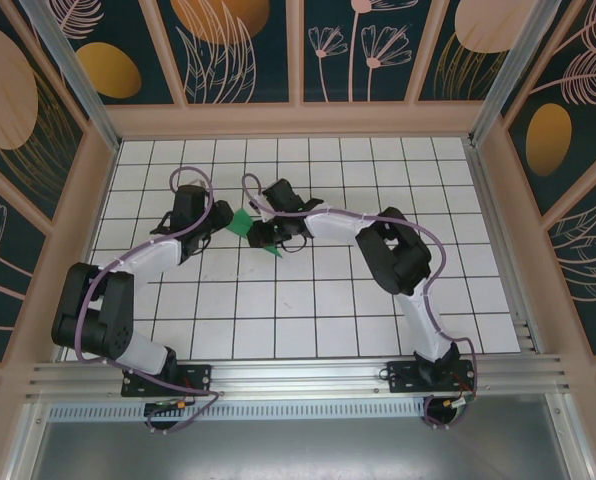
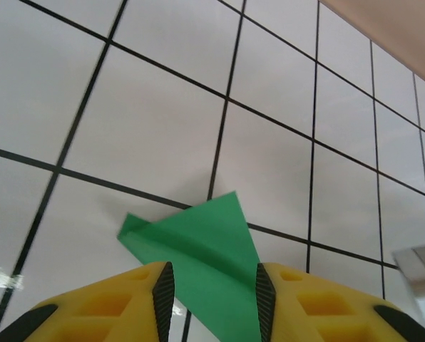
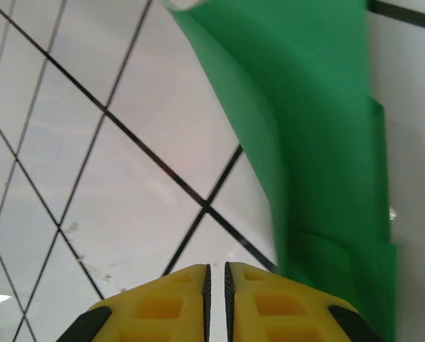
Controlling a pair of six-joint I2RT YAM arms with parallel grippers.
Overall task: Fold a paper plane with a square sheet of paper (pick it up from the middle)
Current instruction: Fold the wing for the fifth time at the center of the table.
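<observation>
The bright green paper (image 1: pixel 242 222) is folded into a pointed shape with a raised ridge and sits mid-table between my two grippers. In the left wrist view the paper (image 2: pixel 205 242) lies beyond the fingertips of my left gripper (image 2: pixel 216 292). That gripper is open, and the paper touches neither pad. My left gripper (image 1: pixel 218 225) sits at the paper's left side. My right gripper (image 1: pixel 261 235) is at its right side. In the right wrist view this gripper (image 3: pixel 217 278) is slightly open and empty, and the paper (image 3: pixel 319 142) rises just to its right.
The white grid-tiled table (image 1: pixel 308 310) is walled on three sides by a wooden frame (image 1: pixel 298 120). The right arm's elbow (image 1: pixel 393 250) stands right of centre. An aluminium rail (image 1: pixel 298 375) runs along the near edge.
</observation>
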